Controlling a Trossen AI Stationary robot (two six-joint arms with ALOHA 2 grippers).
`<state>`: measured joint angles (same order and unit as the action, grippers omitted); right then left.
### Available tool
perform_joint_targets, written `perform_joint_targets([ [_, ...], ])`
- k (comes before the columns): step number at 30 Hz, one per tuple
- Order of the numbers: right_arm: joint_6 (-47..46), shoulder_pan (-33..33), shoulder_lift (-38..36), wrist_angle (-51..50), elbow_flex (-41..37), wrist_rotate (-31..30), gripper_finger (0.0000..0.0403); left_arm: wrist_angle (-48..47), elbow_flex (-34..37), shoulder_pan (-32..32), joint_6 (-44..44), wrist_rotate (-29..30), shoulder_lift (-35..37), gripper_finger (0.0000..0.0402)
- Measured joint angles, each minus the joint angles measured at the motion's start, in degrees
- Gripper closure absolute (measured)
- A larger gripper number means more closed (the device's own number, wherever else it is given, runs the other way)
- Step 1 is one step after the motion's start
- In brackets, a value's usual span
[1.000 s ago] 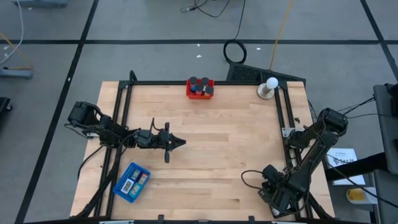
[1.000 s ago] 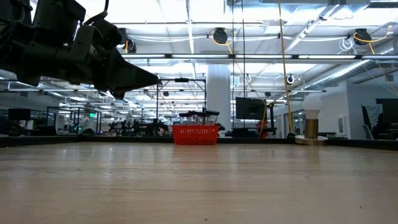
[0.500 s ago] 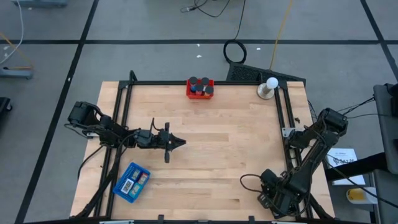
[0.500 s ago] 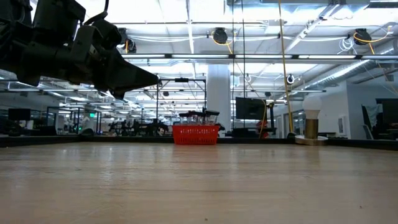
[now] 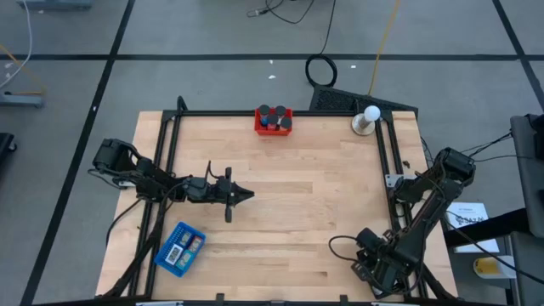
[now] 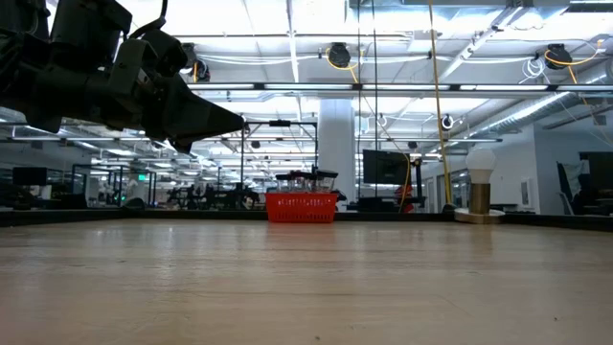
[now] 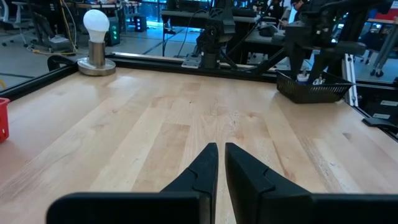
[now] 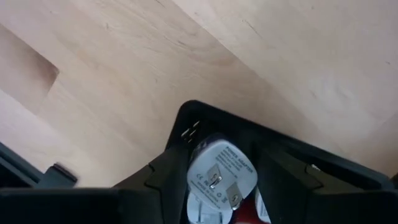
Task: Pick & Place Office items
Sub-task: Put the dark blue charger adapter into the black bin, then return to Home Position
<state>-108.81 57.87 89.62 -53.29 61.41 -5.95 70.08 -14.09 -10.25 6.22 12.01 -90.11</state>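
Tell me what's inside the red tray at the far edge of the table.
The red tray holds black round cylinders standing upright, with a blue bit showing between them. Anything lower in the tray is covered by the cylinders and the tray wall.

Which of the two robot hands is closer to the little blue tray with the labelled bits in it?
The left. The left gripper hovers just up-table from the blue tray, slightly toward the middle. The right gripper is down over the black tray at the table's opposite near corner.

overhead, table-level, two wrist views
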Motion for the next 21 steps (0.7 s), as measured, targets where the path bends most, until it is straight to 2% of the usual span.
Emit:
perform_joint_targets([
  [9, 1.20, 0.00, 0.02, 3.30, -2.24, 0.53, 0.0226, 0.18, 0.00, -1.63, -3.11, -0.05, 0.00, 0.0364],
  [16, 3.64, 0.00, -0.08, 2.33, -2.10, 4.29, 0.0185, 0.17, 0.00, -1.67, 2.04, -0.01, 0.00, 0.0364],
  [21, 5.68, 0.00, -2.90, -0.99, -2.10, 5.88, 0.0186, 0.34, 0.00, -1.67, 2.26, 0.00, 0.00, 0.0364],
])
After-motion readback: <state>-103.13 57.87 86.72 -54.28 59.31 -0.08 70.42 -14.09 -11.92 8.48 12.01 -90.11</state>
